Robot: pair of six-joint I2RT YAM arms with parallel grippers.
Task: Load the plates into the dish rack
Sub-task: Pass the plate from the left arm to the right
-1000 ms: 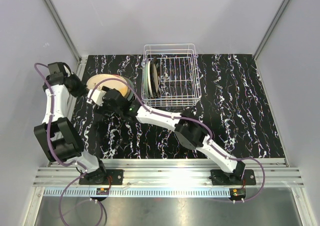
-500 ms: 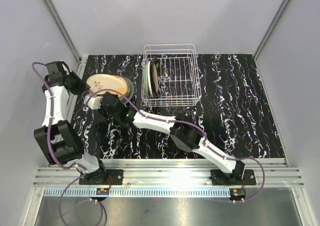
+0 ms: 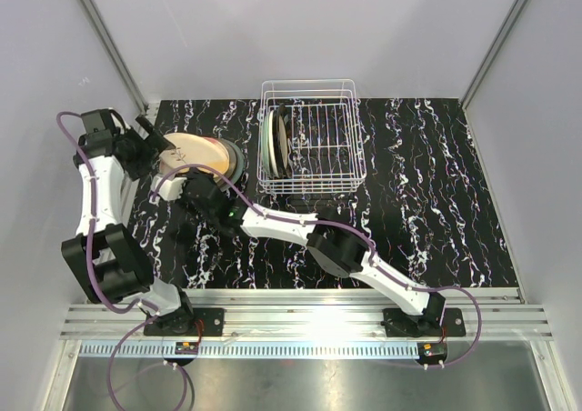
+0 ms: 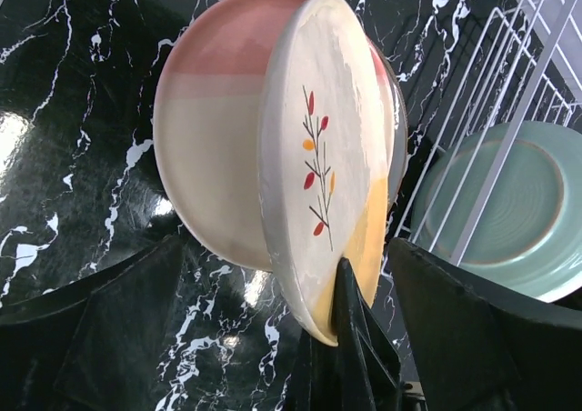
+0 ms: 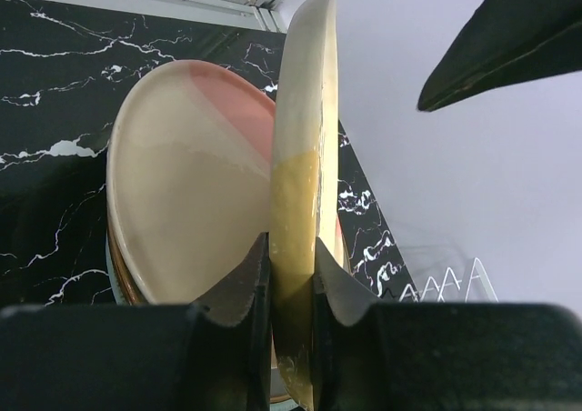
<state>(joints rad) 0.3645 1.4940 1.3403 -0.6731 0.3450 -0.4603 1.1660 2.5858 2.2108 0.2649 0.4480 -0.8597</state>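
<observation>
A cream plate with a leaf motif (image 4: 318, 138) stands tilted on edge above the stack of plates (image 3: 227, 156) at the table's left. My right gripper (image 5: 293, 247) is shut on its yellowish lower rim (image 5: 296, 202), one finger on each face. My left gripper (image 4: 284, 247) hangs open around the plate's far side, its fingers (image 4: 118, 338) clear of the rim. Under the lifted plate lies a pink and cream plate (image 4: 214, 147). The dish rack (image 3: 314, 143) stands just to the right, with a pale green plate (image 4: 514, 211) and other plates (image 3: 273, 143) upright at its left end.
The left wall and its metal rail (image 3: 109, 38) run close behind the left arm (image 3: 95, 184). The right arm (image 3: 291, 225) stretches across the table's front towards the stack. The rack's wire wall (image 4: 518, 93) is close to the lifted plate's right side.
My right gripper closed on the leaf plate's near rim. My left gripper, shut a second ago, sprang open. The plate stays tilted up off the stack.
</observation>
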